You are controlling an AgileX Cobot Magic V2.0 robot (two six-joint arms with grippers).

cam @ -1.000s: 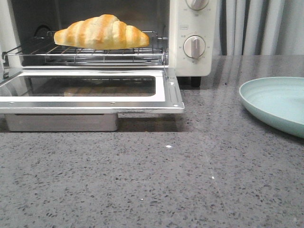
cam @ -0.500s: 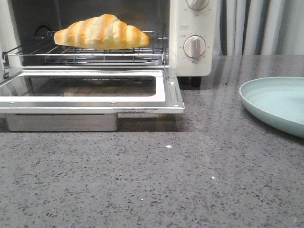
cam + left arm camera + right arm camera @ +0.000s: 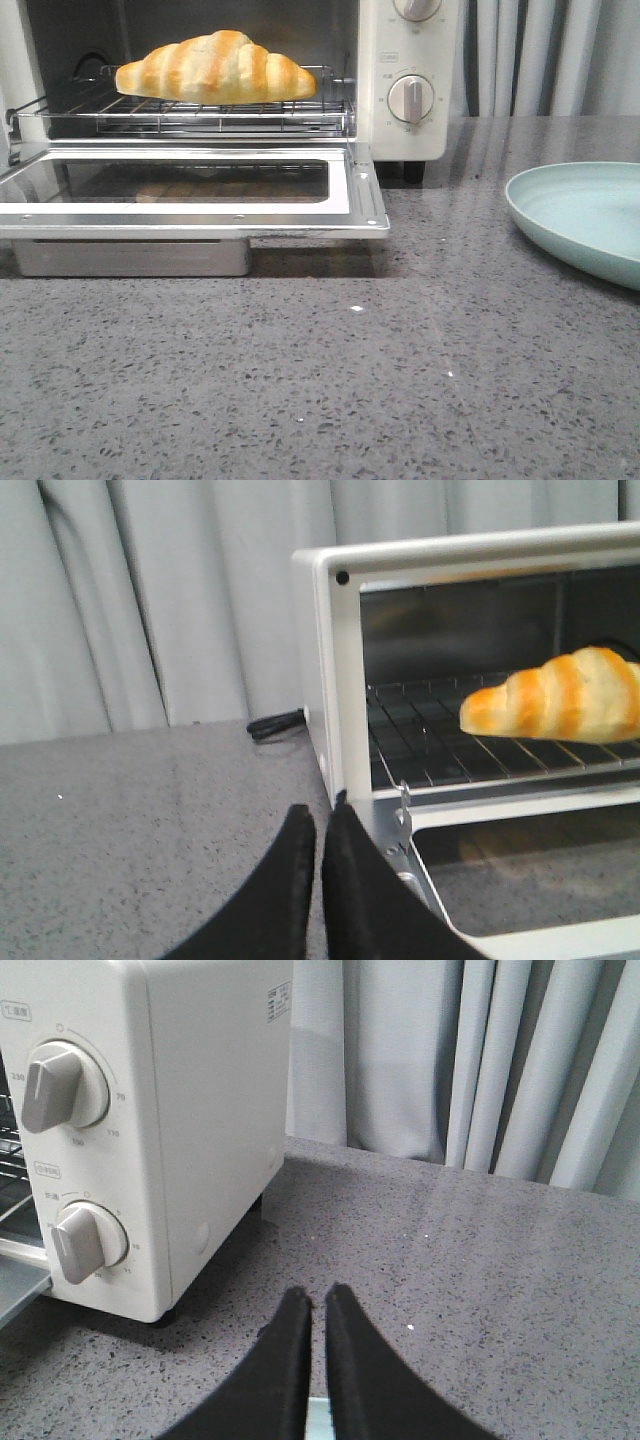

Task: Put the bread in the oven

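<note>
Bread (image 3: pixel 215 67) lies on oven (image 3: pixel 405 130) rack, apart from both closed, empty tools (image 3: pixel 318 825) (image 3: pixel 315 1305).

— How's the light?
— Soft, even, from overhead. The open oven (image 3: pixel 405 90) door casts a shadow on the table (image 3: pixel 400 400), and its glass shows faint reflections.
— Sharpness?
— Slightly grainy. The wrist views look softer.

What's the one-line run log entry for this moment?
bread: on rack in oven | door: open | left gripper: shut, empty | right gripper: shut, empty | plate: empty
</note>
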